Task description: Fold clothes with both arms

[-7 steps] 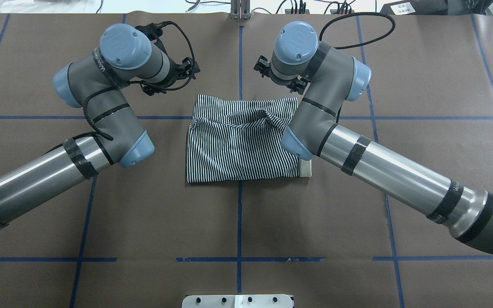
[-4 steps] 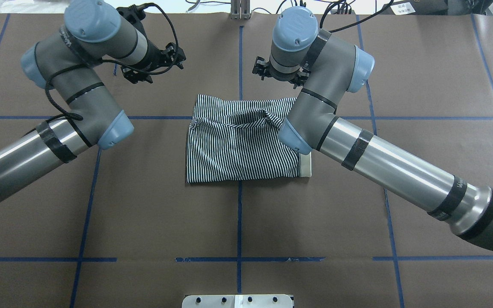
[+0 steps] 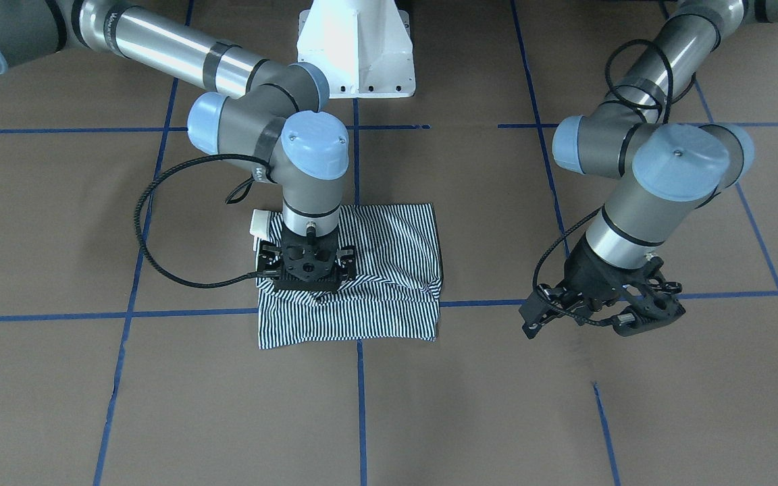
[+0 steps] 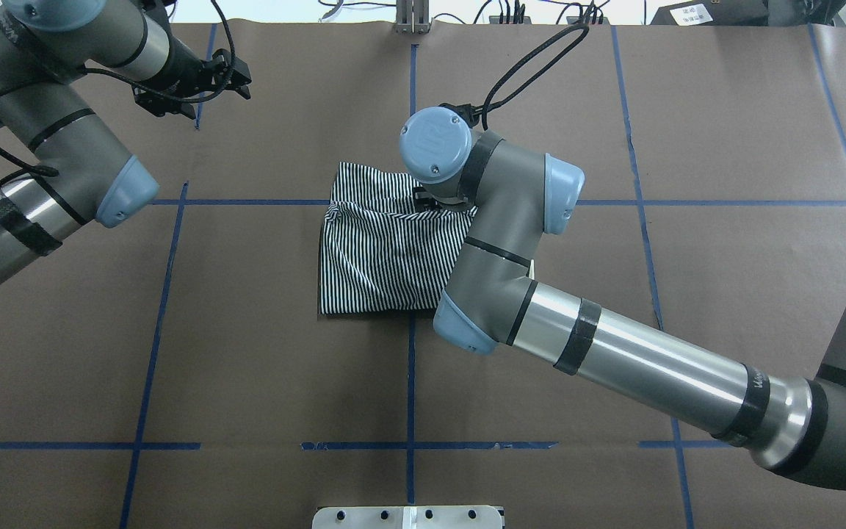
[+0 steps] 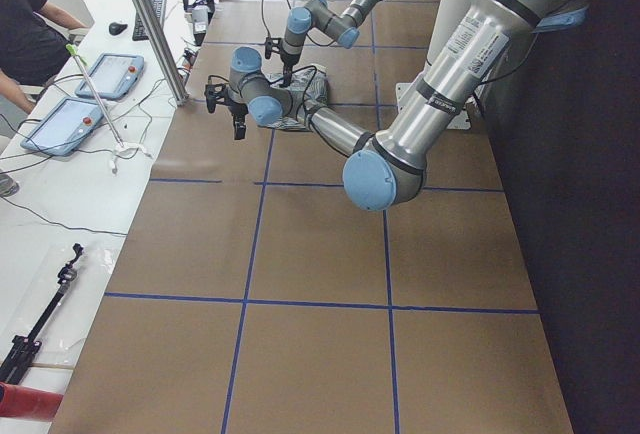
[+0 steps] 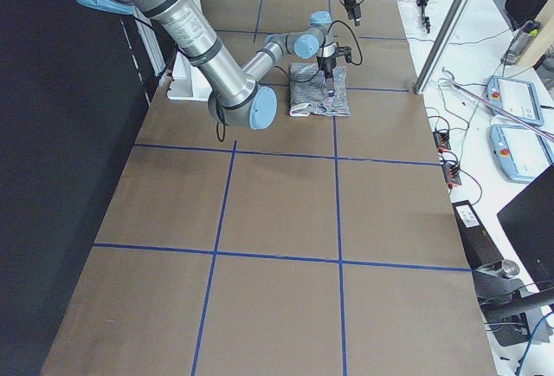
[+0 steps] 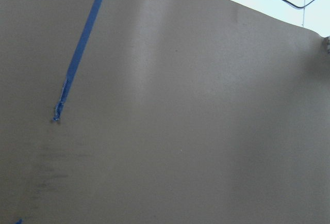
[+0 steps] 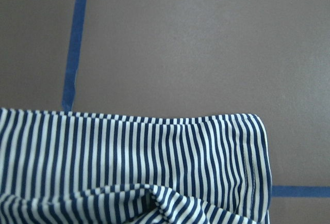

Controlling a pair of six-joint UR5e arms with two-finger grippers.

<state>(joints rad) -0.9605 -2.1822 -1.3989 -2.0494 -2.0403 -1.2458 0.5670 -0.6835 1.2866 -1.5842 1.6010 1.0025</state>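
My pedestal [image 3: 355, 54] stands nearest me. In front of it the shirt [image 4: 379, 257] lies folded into a rough rectangle on the brown table [image 4: 247, 367], across a blue tape line [image 4: 410, 382]. A bit of cream collar [image 3: 259, 223] pokes out at the shirt's side toward my right. My right gripper [image 3: 309, 287] hangs straight down over the shirt's far part, at a puckered ridge [image 8: 154, 195] in the stripes. Its fingertips are apart. Past the ridge the shirt's far hem lies flat. My left gripper [image 3: 595, 317] hovers well off to the shirt's left, toward the table's far side, fingers spread and holding nothing.
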